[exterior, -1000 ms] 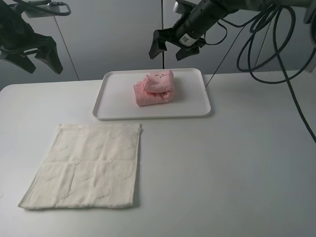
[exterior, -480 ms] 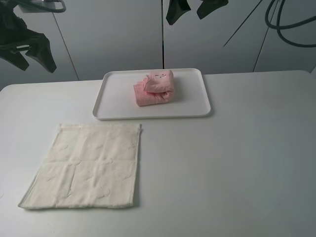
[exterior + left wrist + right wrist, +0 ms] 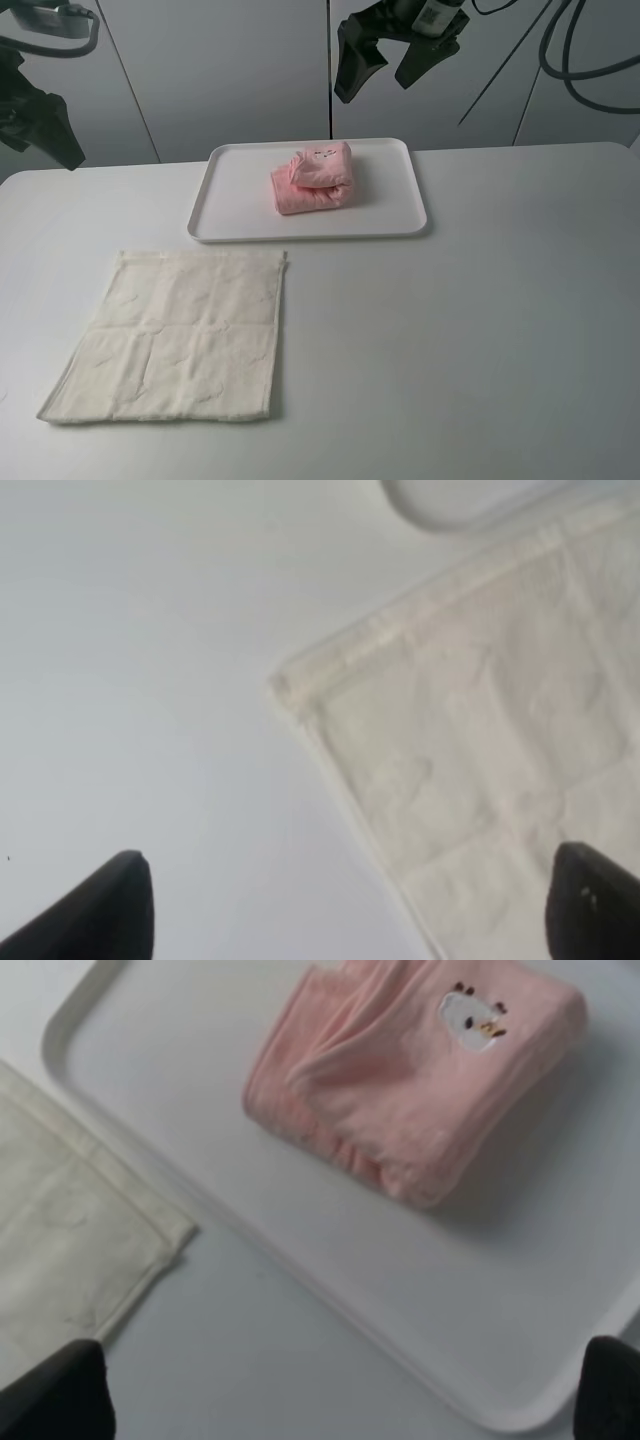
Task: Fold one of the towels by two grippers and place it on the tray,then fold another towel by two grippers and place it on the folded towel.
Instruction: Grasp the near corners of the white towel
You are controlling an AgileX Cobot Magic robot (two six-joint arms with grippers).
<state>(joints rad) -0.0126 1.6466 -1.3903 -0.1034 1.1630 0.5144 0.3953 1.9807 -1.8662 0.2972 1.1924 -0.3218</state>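
Note:
A folded pink towel (image 3: 313, 178) lies on the white tray (image 3: 230, 195) at the back of the table. It also shows in the right wrist view (image 3: 410, 1090), with the tray (image 3: 500, 1310) under it. A cream towel (image 3: 175, 335) lies flat and unfolded at the front left; its corner shows in the left wrist view (image 3: 480, 740) and the right wrist view (image 3: 60, 1240). My left gripper (image 3: 28, 130) hangs open and empty high at the far left (image 3: 345, 910). My right gripper (image 3: 392, 62) is open and empty, high above the tray's back edge (image 3: 335, 1395).
The white table (image 3: 480, 330) has bare surface on its right half. Black cables (image 3: 560, 60) hang at the upper right. A corner of the tray (image 3: 450, 500) shows in the left wrist view. Grey wall panels stand behind the table.
My right gripper rose away from the tray and shifted right, staying open. My left gripper drifted left, towards the frame's edge. Both towels lie unchanged.

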